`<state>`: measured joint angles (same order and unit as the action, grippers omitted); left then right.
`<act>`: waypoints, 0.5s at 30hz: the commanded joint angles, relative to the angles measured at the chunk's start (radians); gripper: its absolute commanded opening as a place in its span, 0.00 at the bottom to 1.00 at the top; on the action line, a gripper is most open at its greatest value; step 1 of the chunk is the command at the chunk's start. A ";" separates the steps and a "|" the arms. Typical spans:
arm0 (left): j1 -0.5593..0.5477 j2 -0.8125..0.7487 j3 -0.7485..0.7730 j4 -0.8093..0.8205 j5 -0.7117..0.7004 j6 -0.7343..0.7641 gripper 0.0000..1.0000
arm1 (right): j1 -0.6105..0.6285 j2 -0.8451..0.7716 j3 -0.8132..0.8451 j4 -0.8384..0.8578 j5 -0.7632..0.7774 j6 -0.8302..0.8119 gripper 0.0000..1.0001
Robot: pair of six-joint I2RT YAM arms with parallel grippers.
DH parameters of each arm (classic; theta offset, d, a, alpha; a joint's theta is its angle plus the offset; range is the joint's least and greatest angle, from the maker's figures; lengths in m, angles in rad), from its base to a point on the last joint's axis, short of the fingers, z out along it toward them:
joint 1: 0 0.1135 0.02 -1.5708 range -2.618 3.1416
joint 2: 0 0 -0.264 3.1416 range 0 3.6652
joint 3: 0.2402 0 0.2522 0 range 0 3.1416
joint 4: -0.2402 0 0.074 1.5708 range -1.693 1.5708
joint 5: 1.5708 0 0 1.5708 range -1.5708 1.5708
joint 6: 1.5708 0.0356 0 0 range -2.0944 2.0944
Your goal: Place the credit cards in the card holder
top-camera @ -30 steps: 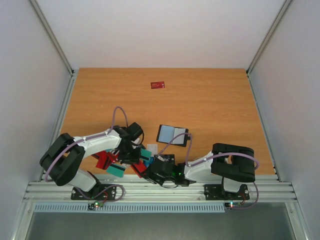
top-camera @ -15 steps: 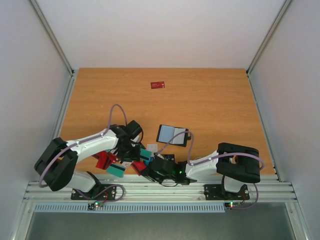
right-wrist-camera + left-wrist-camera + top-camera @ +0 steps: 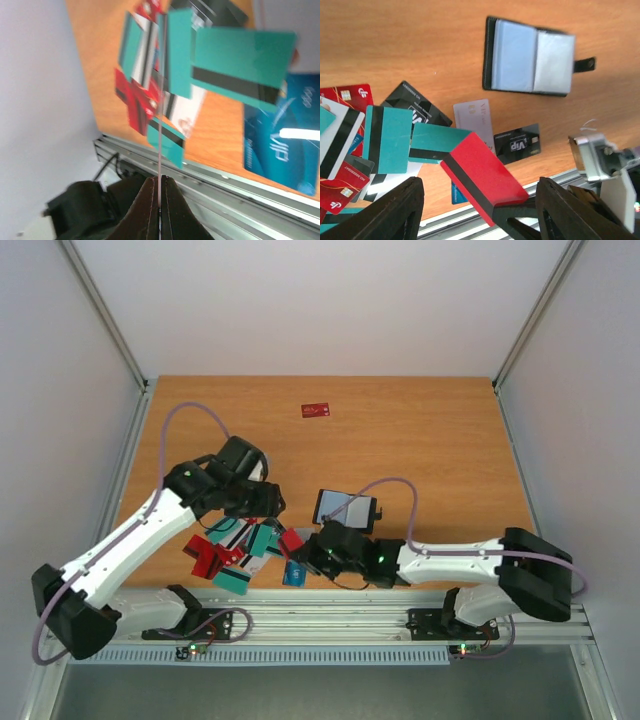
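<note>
Two grippers, one card holder and a loose heap of credit cards (image 3: 235,550) were on the table (image 3: 430,440). The left gripper (image 3: 480,186) hung over the heap with its fingers spread wide, gripping nothing. Beneath it, from the left wrist view, lay two red cards (image 3: 345,95) at the left edge, two teal striped cards (image 3: 387,140), two black cards with white print (image 3: 415,111) and one pale grey card (image 3: 475,119). More cards ran out of view, so the full count could not be told. One lifted red striped card (image 3: 482,175) was held tilted in the right gripper's fingers, apart from the left gripper. The right gripper (image 3: 160,180) had its fingers pressed together on that thin card seen edge-on, with one blue card (image 3: 272,145) flat on the table beyond them. A single red card (image 3: 316,410) lay alone, well apart at the far side. The card holder (image 3: 530,62) lay open and flat, pale inside, just beyond the right gripper and well apart from the left fingers
</note>
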<state>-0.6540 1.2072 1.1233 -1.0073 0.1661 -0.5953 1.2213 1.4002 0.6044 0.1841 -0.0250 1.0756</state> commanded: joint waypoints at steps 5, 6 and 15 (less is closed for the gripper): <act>0.054 -0.122 0.093 0.057 0.052 -0.047 0.62 | -0.242 -0.171 0.184 -0.308 -0.133 -0.234 0.01; 0.055 -0.143 0.084 0.110 0.070 -0.058 0.61 | -0.278 -0.182 0.204 -0.326 -0.164 -0.251 0.01; 0.059 -0.109 0.060 0.524 0.180 -0.314 0.64 | -0.609 -0.248 0.403 -0.404 -0.463 -0.335 0.01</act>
<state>-0.5995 1.0710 1.1934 -0.7559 0.2813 -0.7563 0.7170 1.1851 0.9455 -0.1722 -0.3141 0.8013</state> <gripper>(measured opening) 0.637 0.016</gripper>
